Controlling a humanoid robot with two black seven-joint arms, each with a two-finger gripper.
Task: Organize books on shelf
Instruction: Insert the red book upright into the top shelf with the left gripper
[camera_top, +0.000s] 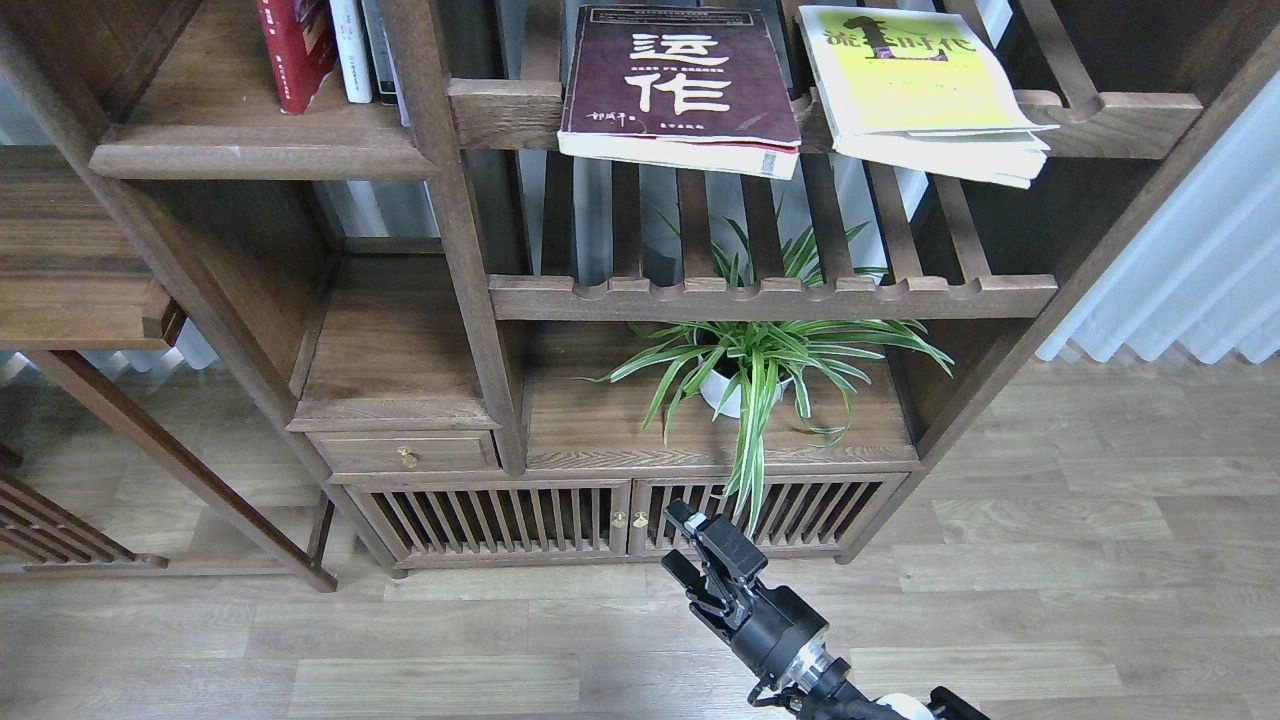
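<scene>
The red book (295, 50) stands upright on the solid dark-brown shelf (260, 155) at the top left, next to slim white and dark-spined books (352, 50). The thick maroon book (680, 85) with large white characters lies flat on the upper slatted rack, its front edge hanging over the rail. The yellow-green book (920, 80) lies flat to its right, also overhanging. My right gripper (678, 545) is low at the bottom centre, over the floor in front of the cabinet, open and empty, far below the books. My left gripper is out of view.
A slatted rack (770, 295) runs below the books. A spider plant in a white pot (745, 375) stands on the board beneath it. A brass-knobbed drawer (405, 455) and slatted cabinet doors (500, 520) are at the bottom. White curtains (1190, 270) hang at the right.
</scene>
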